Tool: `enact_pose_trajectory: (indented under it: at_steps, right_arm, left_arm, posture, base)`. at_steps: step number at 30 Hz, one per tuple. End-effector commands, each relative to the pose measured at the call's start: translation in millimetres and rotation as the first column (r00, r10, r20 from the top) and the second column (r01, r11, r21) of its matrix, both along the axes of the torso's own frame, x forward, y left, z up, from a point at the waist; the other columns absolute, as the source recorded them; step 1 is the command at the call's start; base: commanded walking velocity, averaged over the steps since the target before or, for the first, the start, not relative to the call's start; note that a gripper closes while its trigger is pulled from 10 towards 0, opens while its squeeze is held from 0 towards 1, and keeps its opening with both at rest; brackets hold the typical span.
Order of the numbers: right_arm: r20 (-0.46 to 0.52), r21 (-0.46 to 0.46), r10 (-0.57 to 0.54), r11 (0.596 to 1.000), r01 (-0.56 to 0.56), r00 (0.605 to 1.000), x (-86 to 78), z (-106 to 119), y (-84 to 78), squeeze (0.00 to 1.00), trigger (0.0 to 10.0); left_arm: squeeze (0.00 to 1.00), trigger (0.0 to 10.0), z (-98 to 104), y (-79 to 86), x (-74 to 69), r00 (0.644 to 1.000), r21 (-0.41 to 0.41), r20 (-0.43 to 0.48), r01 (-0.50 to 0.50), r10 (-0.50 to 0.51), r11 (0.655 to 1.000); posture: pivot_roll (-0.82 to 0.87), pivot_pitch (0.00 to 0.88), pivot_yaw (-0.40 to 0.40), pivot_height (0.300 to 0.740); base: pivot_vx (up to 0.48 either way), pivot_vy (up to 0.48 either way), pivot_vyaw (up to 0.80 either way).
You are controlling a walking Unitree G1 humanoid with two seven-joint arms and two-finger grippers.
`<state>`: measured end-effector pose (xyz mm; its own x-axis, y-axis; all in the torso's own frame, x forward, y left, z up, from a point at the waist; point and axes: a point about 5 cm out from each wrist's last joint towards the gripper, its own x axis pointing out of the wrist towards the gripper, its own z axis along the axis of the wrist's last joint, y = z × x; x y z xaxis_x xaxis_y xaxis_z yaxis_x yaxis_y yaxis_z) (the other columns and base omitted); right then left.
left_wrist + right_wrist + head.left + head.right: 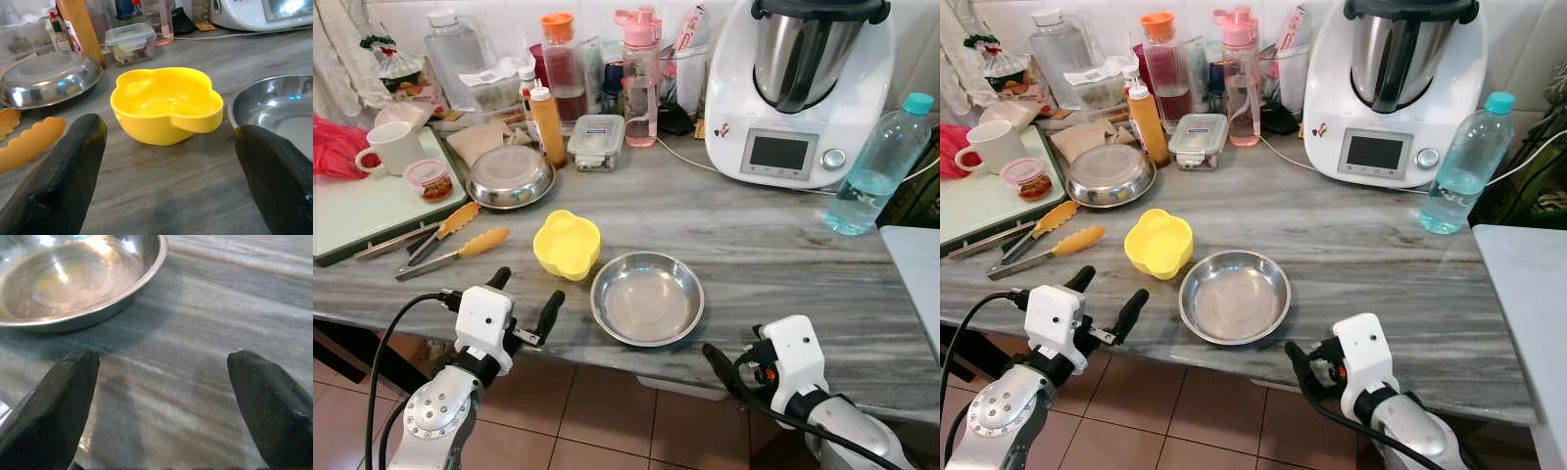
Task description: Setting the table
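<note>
A yellow flower-shaped bowl (567, 244) sits on the grey marble counter (773, 255), just left of an empty steel dish (647, 298) near the front edge. My left gripper (524, 296) hovers open at the counter's front edge, a short way in front of the yellow bowl (166, 105), which shows between its fingers (63, 171) in the left wrist view. Over the front edge, to the right of the steel dish (78, 279), my right gripper (161, 357) is open with nothing in it.
Orange-tipped tongs (450, 245) lie left of the bowl, by a green tray (362, 211) with a mug (391, 147). Behind are a second steel dish (510, 176), bottles, a lidded box (596, 140), a white kitchen machine (798, 93) and a water bottle (876, 166).
</note>
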<state>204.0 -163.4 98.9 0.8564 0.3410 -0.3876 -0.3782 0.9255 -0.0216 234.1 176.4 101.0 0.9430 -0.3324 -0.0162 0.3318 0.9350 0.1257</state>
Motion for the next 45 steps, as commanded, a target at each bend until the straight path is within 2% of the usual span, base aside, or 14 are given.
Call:
enact_pose_trajectory:
  at_steps: [1,13,34,42,44,45]
  right_arm:
    - [-0.015,-0.006,0.004,1.0,-0.004,1.0,4.3,-4,5.6,0.0,10.0]
    - [-0.068,-0.038,0.015,0.999,-0.018,0.998,8.3,-13,9.5,0.0,10.0]
    - [0.0,0.029,0.093,0.995,-0.093,0.996,34.2,-5,37.8,0.0,10.0]
    - [-0.004,0.039,0.099,0.994,-0.099,0.995,26.5,-4,32.6,0.0,10.0]
    - [0.002,0.042,0.083,0.996,-0.083,0.997,17.6,-3,20.4,0.0,10.0]
    - [0.002,0.042,0.083,0.996,-0.083,0.997,17.6,-3,20.4,0.0,10.0]
  left_arm:
    - [0.0,10.0,-8,1.0,-2.9,0.999,-0.014,-0.04,0.023,-0.023,1.0]
    - [0.0,10.0,-17,1.5,-8.0,0.996,-0.025,-0.078,0.047,-0.048,0.999]
    - [0.0,10.0,-14,-2.6,-3.1,0.995,-0.036,-0.067,0.07,-0.072,0.997]
    - [0.0,10.0,-11,-4.5,-3.8,0.995,-0.036,-0.06,0.072,-0.074,0.997]
    - [0.0,10.0,-9,-5.8,-3.8,0.995,-0.039,-0.057,0.075,-0.077,0.996]
    - [0.0,10.0,-9,-5.8,-3.8,0.995,-0.039,-0.057,0.075,-0.077,0.996]
  posture:
    - [-0.08,0.036,0.05,0.74]
    - [-0.08,0.048,0.047,0.74]
    - [-0.07,0.036,0.047,0.74]
    - [-0.07,0.024,0.047,0.74]
    - [-0.08,0.019,0.05,0.74]
    - [-0.08,0.019,0.05,0.74]
  base:
    - [0.0,0.0,0.0]
    - [0.0,0.0,0.0]
    - [0.0,0.0,0.0]
    - [0.0,0.0,0.0]
    - [0.0,0.0,0.0]
    - [0.0,0.0,0.0]
